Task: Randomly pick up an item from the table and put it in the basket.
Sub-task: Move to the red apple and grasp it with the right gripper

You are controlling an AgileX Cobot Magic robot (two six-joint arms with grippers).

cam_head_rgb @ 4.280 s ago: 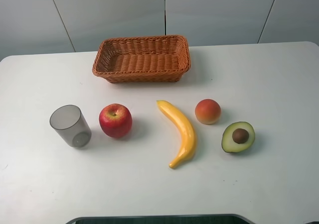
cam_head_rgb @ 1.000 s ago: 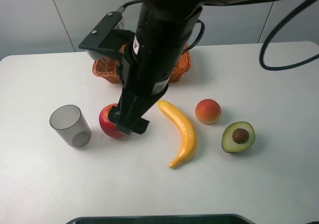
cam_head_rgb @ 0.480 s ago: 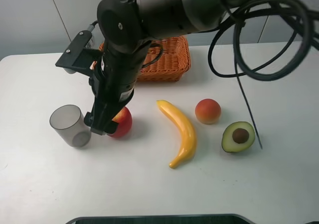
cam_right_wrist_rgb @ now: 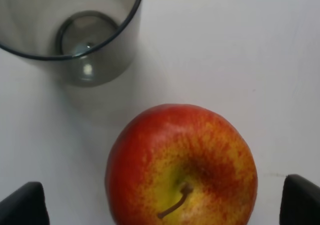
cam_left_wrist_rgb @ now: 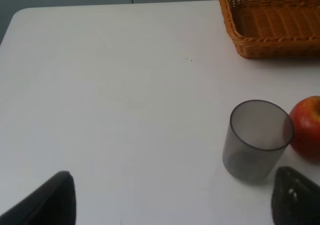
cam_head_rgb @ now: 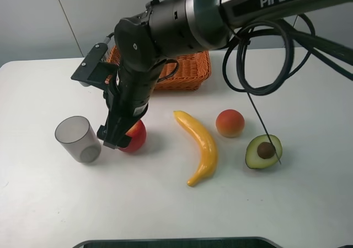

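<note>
Your right gripper [cam_head_rgb: 118, 140] is hanging directly over the apple [cam_right_wrist_rgb: 182, 167], its jaws spread wide. A dark fingertip [cam_right_wrist_rgb: 22, 205] is showing on each side of the fruit and neither is touching it. The apple is sitting stem-up on the white table [cam_head_rgb: 49, 204], just beside the grey cup [cam_head_rgb: 77, 139] but apart from it, with the wicker basket [cam_head_rgb: 199, 66] well behind. Your left gripper [cam_left_wrist_rgb: 172, 207] is waiting open and empty, facing the cup. The apple's skin is shining, so you are probably dealing with something hard, round and slick that will squirt out of a high pinch. You are likely best closing across its widest girth, below the shoulder, squarely on opposite sides. The finger nearest the cup is working with little room.
</note>
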